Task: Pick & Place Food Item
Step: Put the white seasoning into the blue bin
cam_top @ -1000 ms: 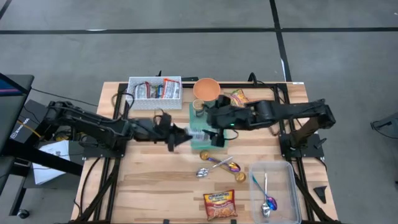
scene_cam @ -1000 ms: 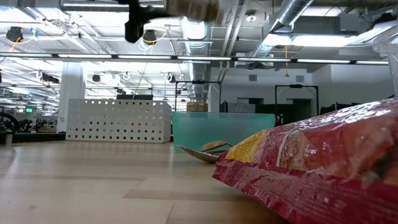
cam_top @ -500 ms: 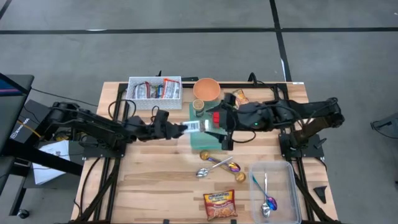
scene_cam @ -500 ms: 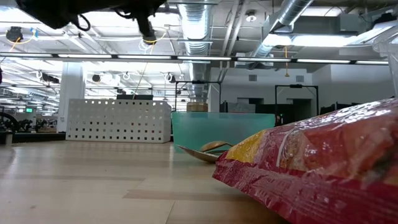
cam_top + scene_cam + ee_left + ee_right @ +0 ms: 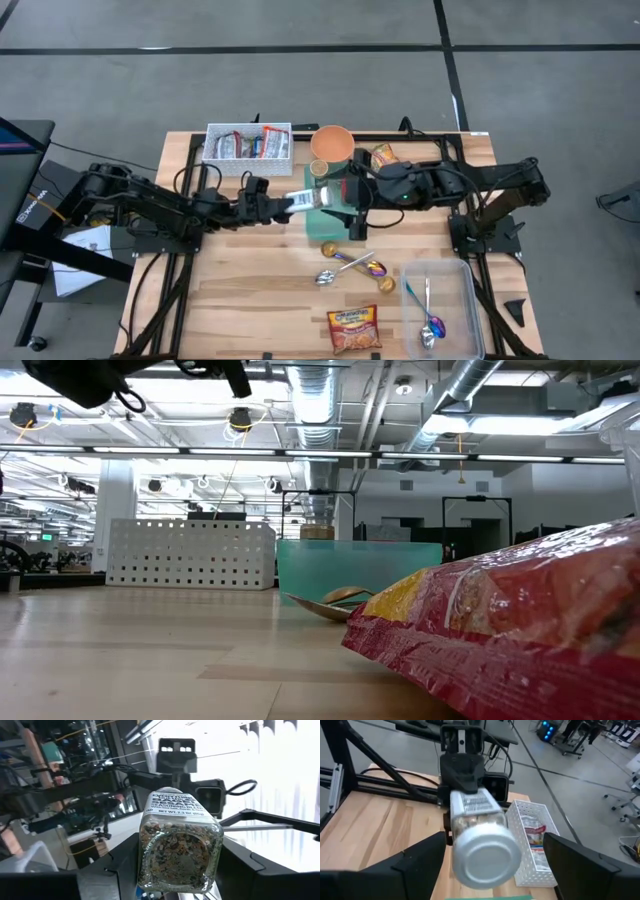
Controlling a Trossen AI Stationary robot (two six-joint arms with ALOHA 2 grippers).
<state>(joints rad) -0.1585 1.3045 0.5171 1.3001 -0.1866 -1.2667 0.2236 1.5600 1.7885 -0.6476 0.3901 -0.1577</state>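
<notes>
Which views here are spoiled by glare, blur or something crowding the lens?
Left wrist view: the window backlight washes out one side, though the seasoning jar stays readable. Right wrist view: the jar's silver cap sits so near that it looks soft. Low view: the red snack packet fills the near corner, hiding much of the table. High view: evenly lit, no harsh shadows.

White basket [image 5: 248,143] and bowl [image 5: 332,142] crowd the far edge.

Clear glossy glass seasoning jar [image 5: 178,850], smooth silver metal cap [image 5: 485,852], between my matt black plastic fingers [image 5: 250,867]; pale grained wooden table [image 5: 250,280].
</notes>
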